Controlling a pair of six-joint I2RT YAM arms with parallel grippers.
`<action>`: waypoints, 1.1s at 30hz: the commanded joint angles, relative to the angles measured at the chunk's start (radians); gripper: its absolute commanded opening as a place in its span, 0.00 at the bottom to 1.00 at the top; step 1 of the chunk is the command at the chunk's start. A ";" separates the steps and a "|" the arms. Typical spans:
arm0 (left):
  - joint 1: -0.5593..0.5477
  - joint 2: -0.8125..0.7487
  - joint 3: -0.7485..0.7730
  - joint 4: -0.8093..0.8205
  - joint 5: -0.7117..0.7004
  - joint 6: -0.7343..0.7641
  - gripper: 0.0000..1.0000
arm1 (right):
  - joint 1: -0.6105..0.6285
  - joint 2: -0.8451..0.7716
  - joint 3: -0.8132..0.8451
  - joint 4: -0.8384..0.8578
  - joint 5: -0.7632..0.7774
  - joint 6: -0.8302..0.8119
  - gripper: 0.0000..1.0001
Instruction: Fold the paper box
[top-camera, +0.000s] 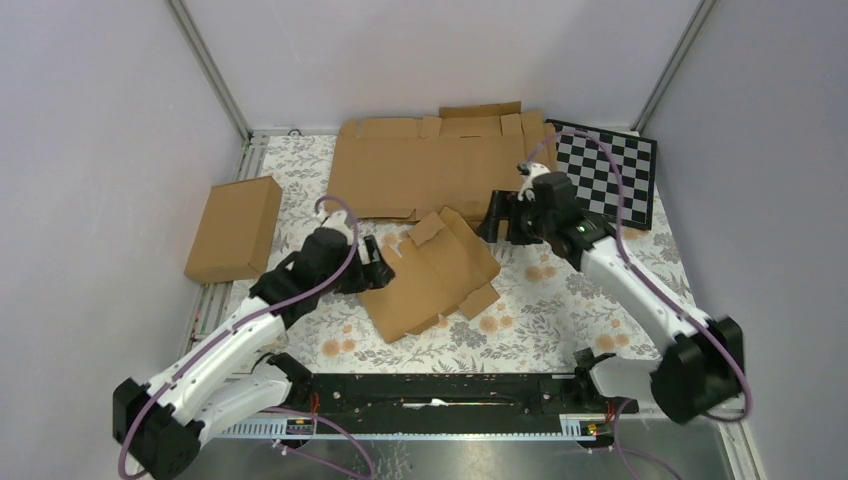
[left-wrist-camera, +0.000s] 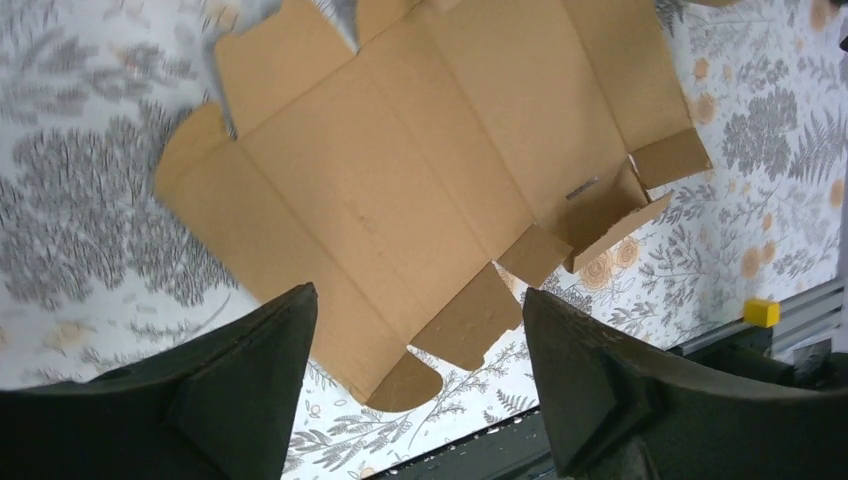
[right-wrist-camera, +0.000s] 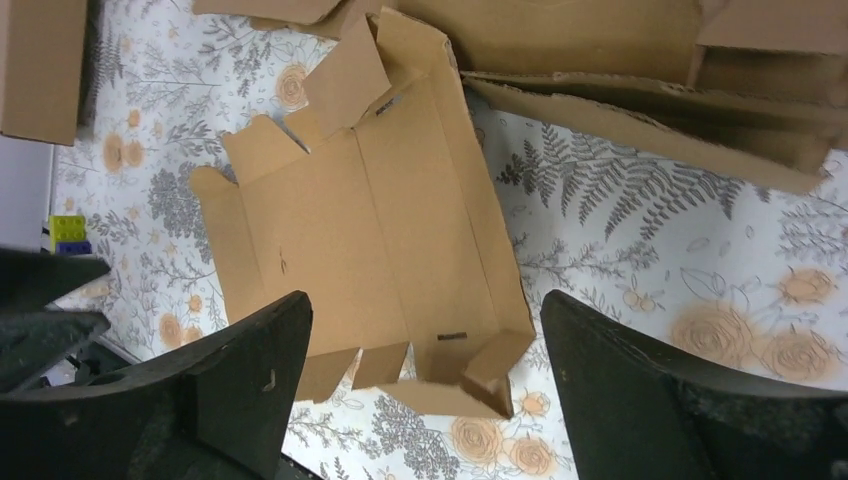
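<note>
My left gripper (top-camera: 378, 262) gapes empty, 9 o'clock of paper box (top-camera: 430, 275); right gripper (top-camera: 497, 216) wide at 2 o'clock, flanking to fold.

Top external: high, behind the arm bases, facing forward and down; distant; whole table (top-camera: 560, 310) covered, box (top-camera: 432, 272) at centre.
Left wrist: close over the box from its left, facing down; left gripper (left-wrist-camera: 418, 295) frames the bottom edge.
Right wrist: close over the box from its far right, facing down; right gripper (right-wrist-camera: 425, 297) frames the bottom edge.
Shared: the box appears in all three; the wrist views overlap on it.
</note>
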 joint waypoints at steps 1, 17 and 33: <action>0.011 -0.096 -0.096 0.053 -0.051 -0.239 0.77 | -0.005 0.181 0.118 -0.055 -0.043 -0.064 0.88; 0.011 -0.119 -0.238 0.066 -0.004 -0.313 0.75 | 0.000 0.613 0.311 -0.023 -0.165 -0.139 0.60; 0.025 -0.255 -0.328 0.320 0.134 -0.172 0.99 | 0.012 0.175 0.087 0.093 -0.104 -0.172 0.00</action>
